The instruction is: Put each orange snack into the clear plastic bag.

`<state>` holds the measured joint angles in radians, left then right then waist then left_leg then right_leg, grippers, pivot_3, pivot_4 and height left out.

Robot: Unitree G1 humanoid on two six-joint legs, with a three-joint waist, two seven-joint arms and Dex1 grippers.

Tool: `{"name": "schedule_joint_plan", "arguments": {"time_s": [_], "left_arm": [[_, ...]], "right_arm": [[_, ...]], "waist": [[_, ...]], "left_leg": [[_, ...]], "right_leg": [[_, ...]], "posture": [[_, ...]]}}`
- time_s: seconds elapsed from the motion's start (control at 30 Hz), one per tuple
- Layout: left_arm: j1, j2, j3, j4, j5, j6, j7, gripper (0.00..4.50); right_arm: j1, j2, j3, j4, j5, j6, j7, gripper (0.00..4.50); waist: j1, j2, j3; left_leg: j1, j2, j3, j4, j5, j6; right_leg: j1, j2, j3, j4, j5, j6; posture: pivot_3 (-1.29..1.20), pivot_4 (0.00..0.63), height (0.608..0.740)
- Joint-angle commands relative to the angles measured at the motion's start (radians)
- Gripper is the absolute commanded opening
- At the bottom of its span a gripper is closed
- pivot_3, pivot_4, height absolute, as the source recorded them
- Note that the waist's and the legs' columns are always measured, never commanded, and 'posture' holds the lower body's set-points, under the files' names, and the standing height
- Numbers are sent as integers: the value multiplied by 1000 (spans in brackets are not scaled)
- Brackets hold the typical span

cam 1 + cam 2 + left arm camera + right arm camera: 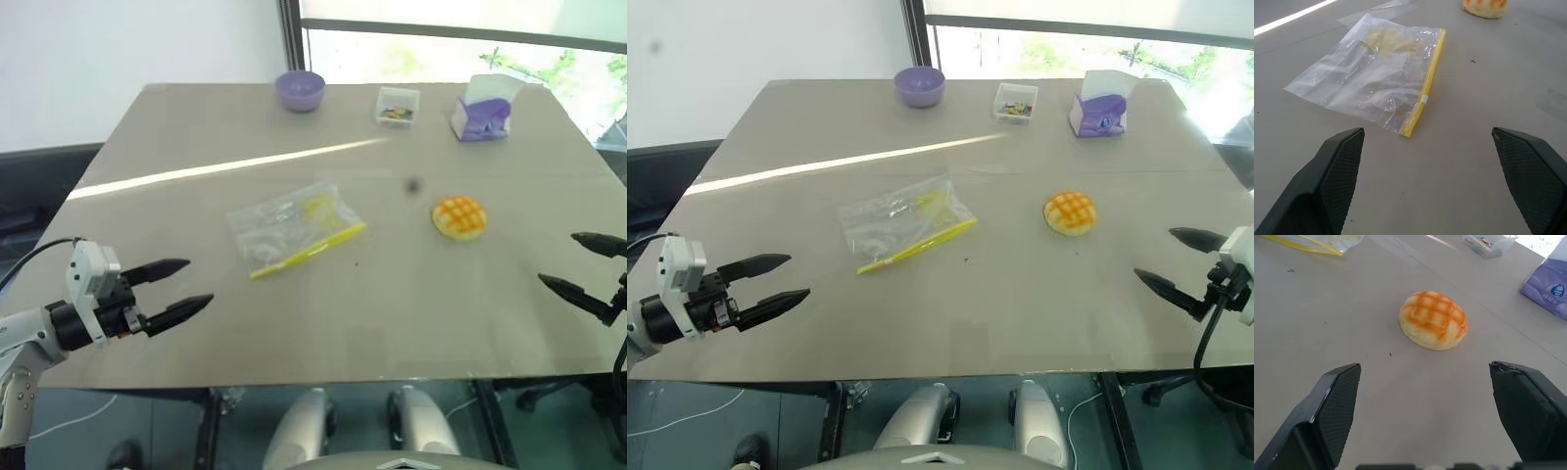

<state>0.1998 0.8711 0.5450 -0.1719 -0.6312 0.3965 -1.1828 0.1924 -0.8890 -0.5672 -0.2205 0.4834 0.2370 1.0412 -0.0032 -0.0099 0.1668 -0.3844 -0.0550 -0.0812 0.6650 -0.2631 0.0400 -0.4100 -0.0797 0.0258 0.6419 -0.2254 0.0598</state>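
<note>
I have both arms out wide over the grey tabletop point(323, 323) with nothing held. The left gripper point(179, 285) has its two black fingers spread, aimed toward the flat, crinkly clear plastic bag with the yellow zip strip point(294, 228). The right gripper point(1178, 262) is likewise spread wide, and its wrist view looks straight at the round, domed orange snack with the darker criss-cross top point(1433, 319). The snack sits on the bare table to the right of the bag, well apart from it and apart from both grippers.

My worries from here, as I judge them: the bag lies flat and I cannot tell whether its mouth is zipped, so there may be no opening to drop the snack into. Pinching one film layer could just drag the whole bag across the smooth top. The snack looks soft and rounded; closing too hard may squash it, too low on its sides may squeeze it out and send it rolling toward the table edge.

The purple bowl point(300, 89), small clear box of colourful bits point(397, 106) and purple tissue pack point(483, 111) along the far edge are out of the working path.
</note>
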Motion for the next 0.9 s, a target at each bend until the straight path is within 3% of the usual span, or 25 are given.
{"name": "schedule_joint_plan", "arguments": {"time_s": [0.03,0.57,0.73,0.9], "left_arm": [[-13,21,30,9,-1,-8,1,4427],[-187,-33,-46,27,70,-37,181,4427],[-237,-42,-71,10,89,111,356,4427],[-315,-49,-45,39,-119,497,451,4427]], "right_arm": [[6,-15,-23,-28,3,4,1,4500],[-19,19,28,-62,7,14,-49,4500],[-63,42,85,-81,-2,3,-72,4500],[-139,64,233,-123,-35,-26,-65,4500]], "waist": [[0,0,0],[8,0,0],[8,0,0],[8,0,0]], "left_leg": [[0,0,0,0,0,0],[0,0,0,-1,0,0],[0,0,0,-1,0,0],[0,0,-1,-1,0,0]], "right_leg": [[0,0,0,0,0,0],[0,0,-1,-1,2,3],[-1,1,-2,-1,2,4],[-1,1,-3,0,2,4]], "posture": [[0,150,740],[0,150,740],[0,150,740],[0,150,740]]}}
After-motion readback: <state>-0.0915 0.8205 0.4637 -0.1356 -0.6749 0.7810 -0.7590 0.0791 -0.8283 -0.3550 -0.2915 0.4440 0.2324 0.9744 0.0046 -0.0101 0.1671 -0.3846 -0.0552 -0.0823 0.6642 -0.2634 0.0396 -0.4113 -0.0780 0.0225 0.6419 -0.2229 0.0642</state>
